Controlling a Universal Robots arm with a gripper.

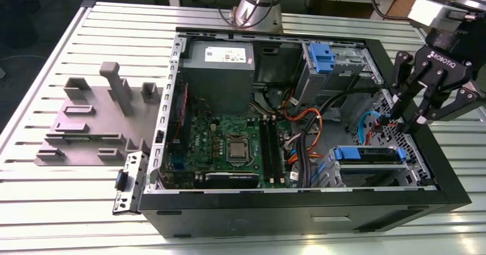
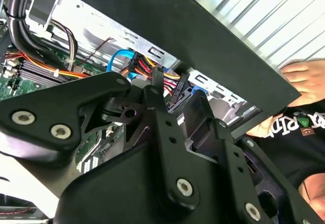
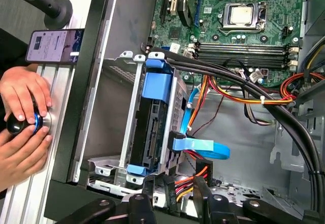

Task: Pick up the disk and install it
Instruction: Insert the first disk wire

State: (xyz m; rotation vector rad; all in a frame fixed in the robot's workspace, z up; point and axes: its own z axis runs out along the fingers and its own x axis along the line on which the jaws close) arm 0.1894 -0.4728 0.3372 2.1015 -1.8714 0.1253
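A: What do we see around the tool [image 1: 410, 124]?
B: An open computer case [image 1: 304, 209] lies on the slatted bench [image 1: 68, 209]. Inside we see the green motherboard [image 1: 227, 138], a grey power supply box [image 1: 220, 67] with a white sticker, and orange, yellow and blue cables [image 1: 304, 124]. A grey fixture plate [image 1: 91, 124] sits on the bench at the exterior view's left, right beside the case.

A: And the disk?
B: The disk [image 1: 368, 155] sits in the metal drive cage at the case's corner on the exterior view's right, framed by blue rails. In the first wrist view the disk [image 3: 152, 127] shows dark between those rails, with a blue cable at its end.

A: What crowds it?
B: Black cable bundles [image 3: 244, 76] cross just beside the cage, and the case wall stands close.

A: The tool?
B: It hangs over the case's edge above the cage, its fingers [image 1: 401, 115] narrowly apart and holding nothing.

A: Any writing?
B: White lettering marks the tool's body; we leave it unread. A person's hands [image 3: 20, 122] rest on a knob outside the case, beside a phone [image 3: 53, 46].
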